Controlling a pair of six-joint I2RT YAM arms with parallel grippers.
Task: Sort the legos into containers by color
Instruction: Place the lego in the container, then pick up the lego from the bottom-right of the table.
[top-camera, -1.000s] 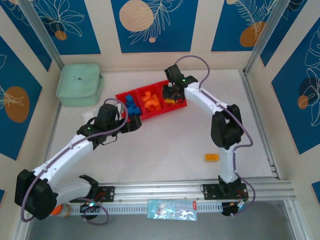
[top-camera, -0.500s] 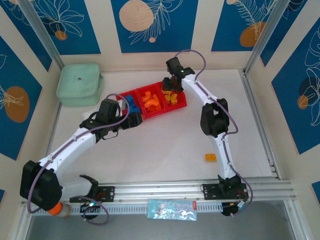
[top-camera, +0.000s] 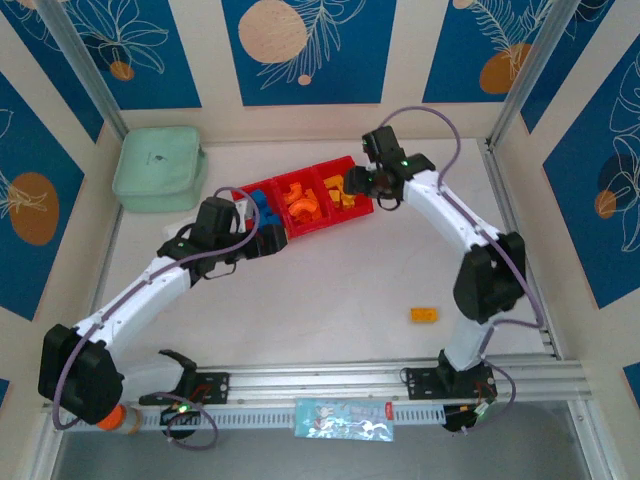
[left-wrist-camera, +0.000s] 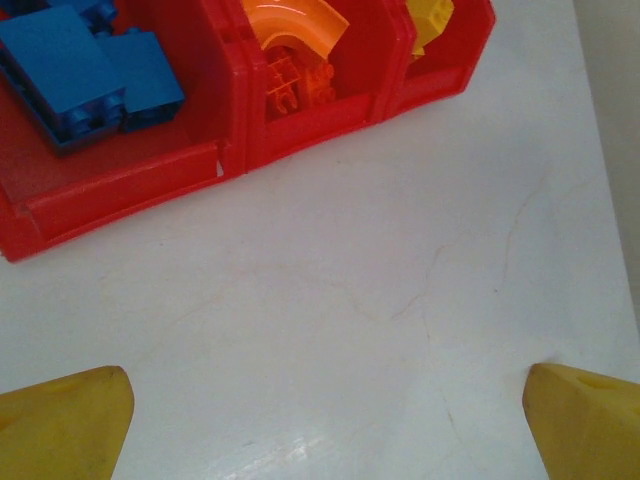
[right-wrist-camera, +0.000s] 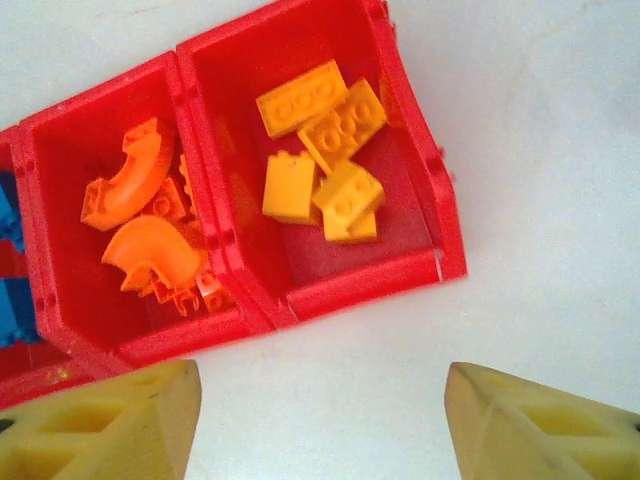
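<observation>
The left arm stretches low from the near left corner to the left end of the tray. The left pincer is spread wide, with bare bench between its yellow fingers and the tray's near wall just ahead. The right arm rises from its base, bends at an elbow far out to the right, and reaches back left. The right pincer hangs wide and empty just off the tray's near right end.

The yellow legos lie in the right compartment, the orange arches in the middle one and the blue legos in the left one. A loose lego, yellow-orange, sits on the bench well apart from the tray, near the right arm's base.

From above, both pincers' fingers are hard to make out under their wrists, and the left wrist covers part of the blue compartment. The right wrist view cuts that compartment off at its left edge, and the left wrist view crops the yellow one at the top.

Half a second ago the right pincer was over the yellow compartment with the elbow tucked closer in. It has since swung off to the right, and the elbow has gone outward. The left arm and the loose lego have hardly shifted.
</observation>
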